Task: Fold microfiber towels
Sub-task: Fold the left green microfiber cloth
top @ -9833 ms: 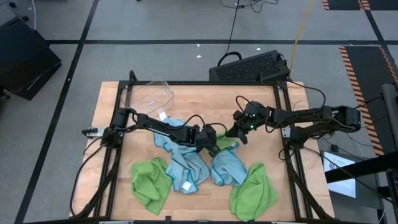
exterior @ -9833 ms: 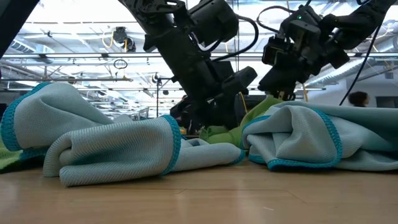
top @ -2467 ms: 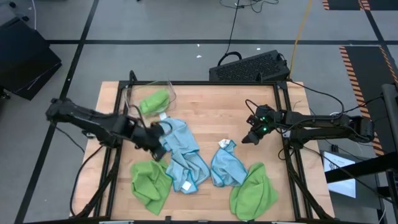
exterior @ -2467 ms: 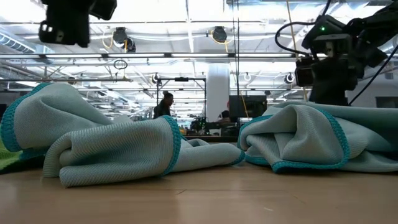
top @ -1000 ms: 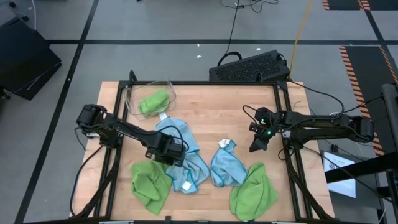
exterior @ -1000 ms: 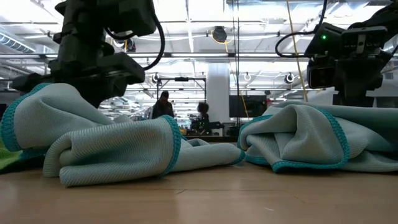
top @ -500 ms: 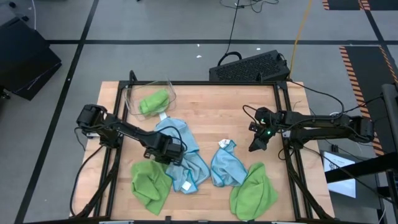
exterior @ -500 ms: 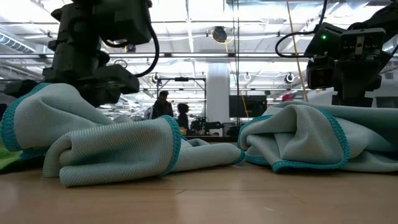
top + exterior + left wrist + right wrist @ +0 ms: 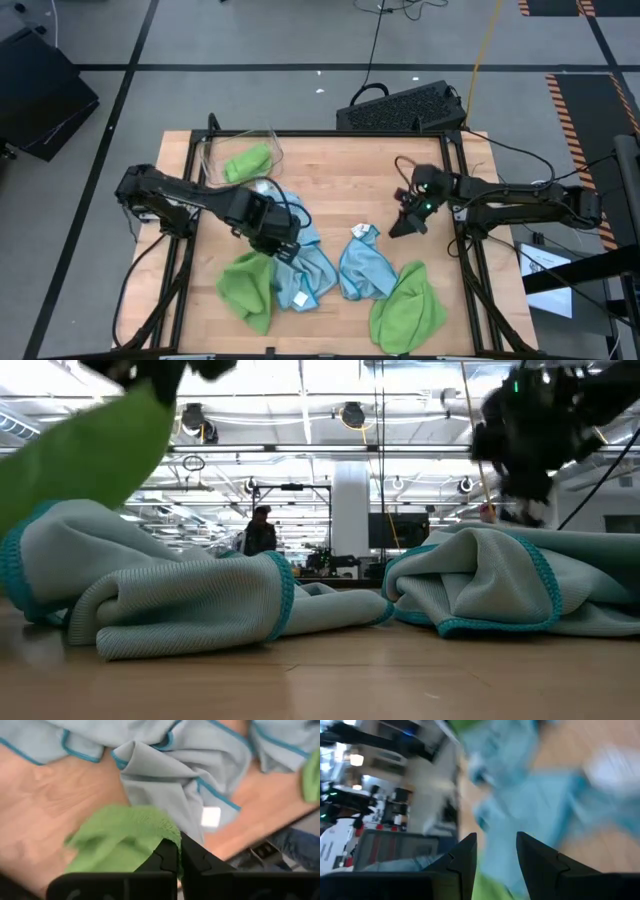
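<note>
A lime green towel (image 9: 245, 288) hangs from my left gripper (image 9: 272, 240), which is shut on it above the table's near left; the low view shows this green towel (image 9: 80, 450) raised at the upper left. Light blue towels (image 9: 300, 262) (image 9: 365, 265) lie crumpled mid-table, one with a white tag (image 9: 211, 816). Another green towel (image 9: 405, 308) lies near right. My right gripper (image 9: 405, 225) hovers open right of centre, nothing between its fingers (image 9: 465, 860). My left gripper pinches a bunched edge of the green towel (image 9: 155, 832) between its two shut fingers (image 9: 167, 857), coming from above and pointing steeply down. The towel hangs slack below the fingers. Whether its lower end (image 9: 245, 318) is on the table, I cannot tell.
A clear plastic bin (image 9: 215, 150) at the far left holds a green towel (image 9: 248, 160). A black box-like case lies beyond the far edge. Bare wood (image 9: 340, 170) shows across the far middle. The black frame rails (image 9: 462, 245) run along the table's sides.
My left gripper has risen from the table with the green towel's edge and rolled somewhat. The towel, flat at the near left before, is now drawn up into a narrower hanging shape. My right gripper has risen a little and tipped up.
</note>
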